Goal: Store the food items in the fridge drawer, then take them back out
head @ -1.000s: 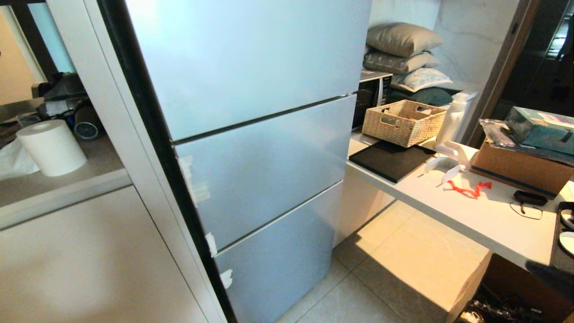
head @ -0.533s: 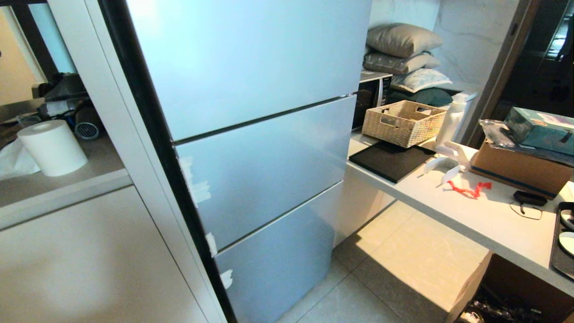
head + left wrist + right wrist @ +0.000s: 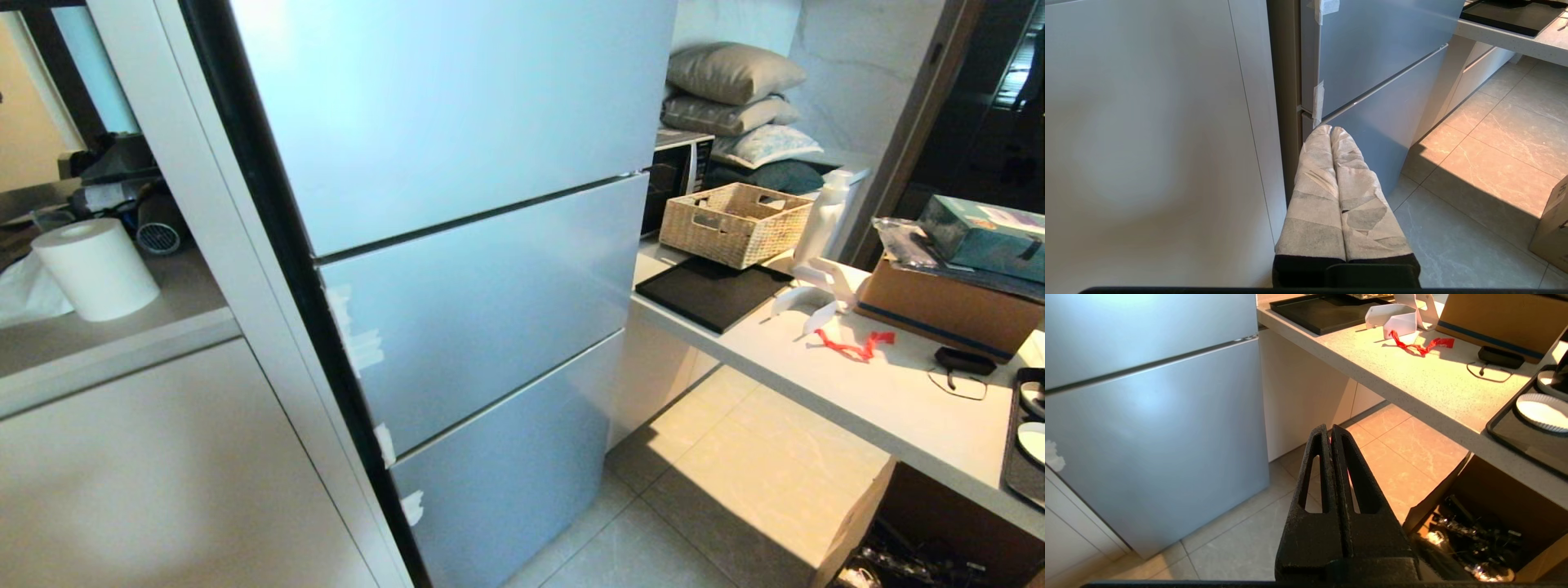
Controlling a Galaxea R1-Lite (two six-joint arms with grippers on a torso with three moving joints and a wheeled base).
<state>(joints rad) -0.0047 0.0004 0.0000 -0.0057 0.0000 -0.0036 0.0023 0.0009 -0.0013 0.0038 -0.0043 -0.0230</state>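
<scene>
Nearest the robot, both grippers hang low above the tiled floor (image 3: 1241, 535), neither appearing in the head view. The left gripper (image 3: 1331, 130), its fingers (image 3: 1314, 196) wrapped in pale cloth, has its fingers pressed together and holds nothing; it points toward the lower left edge of the fridge (image 3: 457, 294), near a strip of white tape (image 3: 1317, 102) at the seam between two door panels. The right gripper (image 3: 1328, 430), bare and black, is likewise closed and empty; it points at the floor between the fridge's bottom panel and the counter (image 3: 882, 400).

The fridge stands directly ahead with all three flat panels closed. White tape scraps (image 3: 359, 343) run along its left edge. No drawer and no food item can be seen; whatever the fridge contains is hidden behind the closed panels.

To the left of the fridge are beige cabinets (image 3: 147, 474); a shelf above them carries a paper roll (image 3: 94, 268).

To the right, the counter bears a black tray (image 3: 710, 291), a white plastic holder (image 3: 820, 290), a red ribbon (image 3: 856, 343), a small black device with a cord (image 3: 965, 360) and a cardboard box (image 3: 947, 306). Beneath its near end an open carton (image 3: 1474, 522) holds dark clutter.

Farther back stand a wicker basket (image 3: 735, 222), a white bottle (image 3: 824, 216) and a microwave (image 3: 676, 171), with stacked pillows (image 3: 735, 98) behind.
</scene>
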